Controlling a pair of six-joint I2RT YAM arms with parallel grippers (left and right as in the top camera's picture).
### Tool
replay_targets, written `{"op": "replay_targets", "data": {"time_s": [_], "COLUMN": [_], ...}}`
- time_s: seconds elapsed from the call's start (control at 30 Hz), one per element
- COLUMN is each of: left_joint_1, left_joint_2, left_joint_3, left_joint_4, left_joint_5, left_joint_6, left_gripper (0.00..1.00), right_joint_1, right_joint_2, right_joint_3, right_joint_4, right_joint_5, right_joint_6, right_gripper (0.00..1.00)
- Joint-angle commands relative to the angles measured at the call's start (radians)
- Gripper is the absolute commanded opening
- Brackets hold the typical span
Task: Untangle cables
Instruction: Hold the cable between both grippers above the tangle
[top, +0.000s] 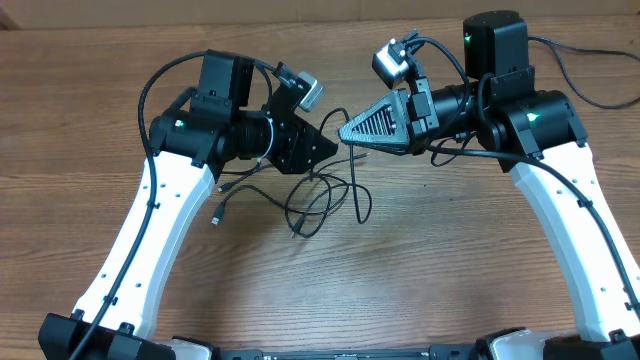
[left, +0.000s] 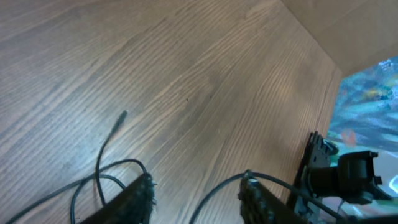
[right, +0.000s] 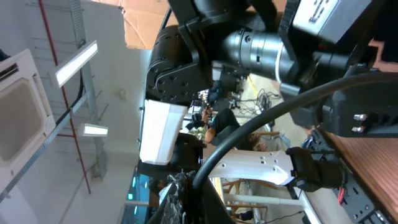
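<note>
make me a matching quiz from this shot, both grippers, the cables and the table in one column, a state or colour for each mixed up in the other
Things:
1. left gripper
2. right gripper
3. cables
4. table

States or colours:
a. light brown wood grain
b. jaws apart, high over the tabletop
c. thin, black, lying in loose loops
d. closed on a cable strand, tip pointing at the other arm

Pairs: 1-b, 2-d, 3-c, 4-a

The cables (top: 320, 195) lie on the table (top: 430, 280) between the left arm (top: 150, 220) and right arm (top: 565, 195).
</note>
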Motion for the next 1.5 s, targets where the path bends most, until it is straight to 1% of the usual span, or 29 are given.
{"op": "replay_targets", "data": {"time_s": [0.0,0.17,0.23,0.33,0.37,0.4,0.47,0.5,0.6,0.67,0.8,0.93,0.97,1.03,1.1,1.17,1.27,1.4,1.43,1.47], "left_joint_1": [-0.006,-0.005,-0.004,0.001,0.002,0.002,0.002,0.002,0.002,0.002,0.002,-0.003,-0.004,-0.007,-0.008,-0.008,-0.008,-0.008,-0.007,-0.007], "left_joint_2": [0.003,0.003,0.003,0.003,0.003,0.003,0.003,0.003,0.003,0.003,0.003,0.004,0.004,0.004,0.004,0.004,0.004,0.004,0.004,0.004], "left_joint_3": [-0.005,-0.004,-0.004,-0.004,-0.004,-0.004,-0.004,-0.004,-0.004,-0.004,-0.004,-0.005,-0.005,-0.005,-0.005,-0.005,-0.005,-0.005,-0.005,-0.005], "left_joint_4": [-0.015,-0.033,-0.035,-0.036,-0.036,-0.036,-0.036,-0.036,-0.029,-0.027,-0.027,-0.027,-0.027,-0.028,-0.028,-0.029,-0.029,-0.037,-0.038,-0.04], "left_joint_5": [0.019,0.018,0.013,-0.006,-0.005,-0.005,-0.005,-0.005,-0.005,-0.005,-0.005,-0.004,-0.003,-0.004,-0.004,-0.006,-0.031,-0.061,-0.061,-0.06], "left_joint_6": [0.005,0.005,0.005,0.005,0.005,0.005,0.005,0.006,0.009,0.009,0.01,0.017,0.016,0.017,0.017,0.017,0.016,0.016,0.016,0.014], "left_gripper": [0.42,0.4,0.33,0.26,0.26,0.31,0.76,0.83,0.84,0.83,0.82,0.79,0.76,0.65,0.59,0.55,0.45,0.28,0.2,0.1], "right_joint_1": [0.005,0.005,0.004,0.004,0.004,0.004,0.004,0.004,0.004,0.004,0.004,0.004,0.004,0.004,0.004,0.004,0.004,0.004,0.004,0.004], "right_joint_2": [-0.003,-0.003,-0.003,-0.003,-0.003,-0.003,-0.003,-0.003,-0.003,-0.003,-0.003,-0.003,-0.003,-0.004,-0.004,-0.004,-0.004,-0.004,-0.004,-0.004], "right_joint_3": [0.015,0.014,0.015,0.015,0.015,0.015,0.015,0.014,0.015,0.015,0.015,0.015,0.015,0.015,0.015,0.015,0.015,0.015,0.015,0.015], "right_joint_4": [0.005,-0.037,-0.056,-0.063,-0.063,-0.062,-0.062,-0.061,-0.055,-0.039,0.031,0.185,0.214,0.254,0.266,0.266,0.267,0.267,0.269,0.269], "right_joint_5": [0.069,0.246,0.281,0.271,0.255,0.237,0.2,0.181,0.116,0.067,-0.033,-0.112,-0.116,-0.116,-0.115,-0.114,-0.114,-0.112,-0.106,-0.097], "right_joint_6": [-0.013,-0.013,-0.013,-0.013,-0.013,-0.013,-0.012,-0.012,-0.008,0.0,0.087,0.242,0.271,0.317,0.333,0.332,0.332,0.332,0.332,0.33], "right_gripper": [0.04,0.04,0.04,0.04,0.04,0.04,0.04,0.04,0.04,0.04,0.04,0.04,0.04,0.04,0.04,0.04,0.04,0.04,0.04,0.04]}}
